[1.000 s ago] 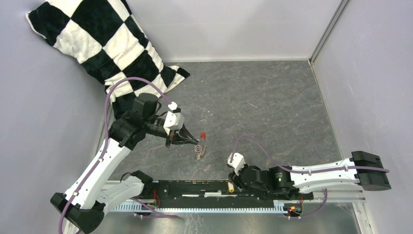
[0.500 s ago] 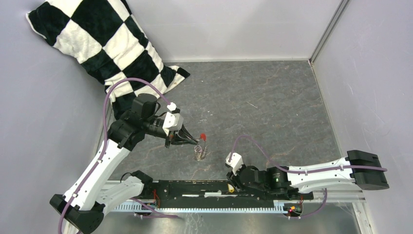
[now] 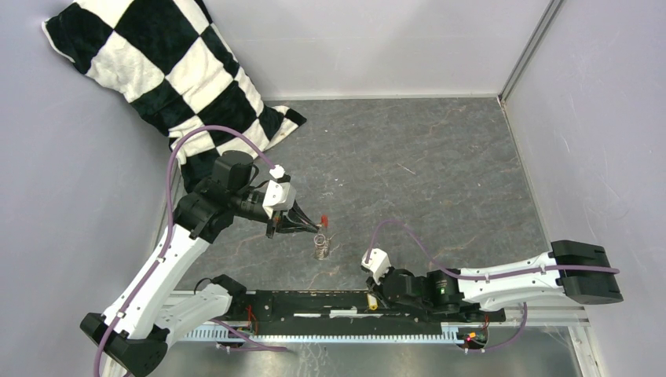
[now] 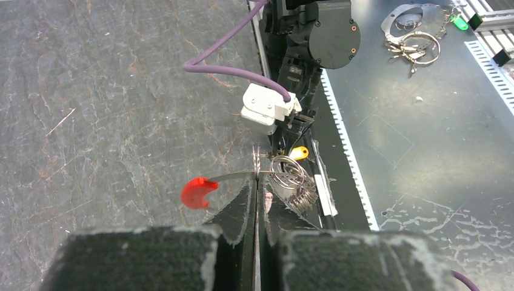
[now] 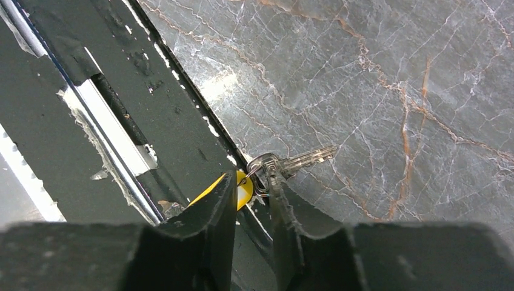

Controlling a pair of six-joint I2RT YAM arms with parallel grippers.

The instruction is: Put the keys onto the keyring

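At the near edge my right tool (image 5: 251, 182) straddles the key (image 5: 244, 186), grip unclear; it looks light, slippery; I'd pinch its yellow tag; left tool (image 4: 256, 185) clamps the keyring (image 4: 290, 171).

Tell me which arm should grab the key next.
Right. The right pincer straddles the key at the table's near edge, jaws apart. The left pincer is shut on the keyring, so it is occupied.

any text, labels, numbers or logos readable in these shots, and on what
None can be read.
The yellow key tag, the red sleeve on the keyring and the white connector block show no lettering.
The green tag beyond the rail is too small to tell.
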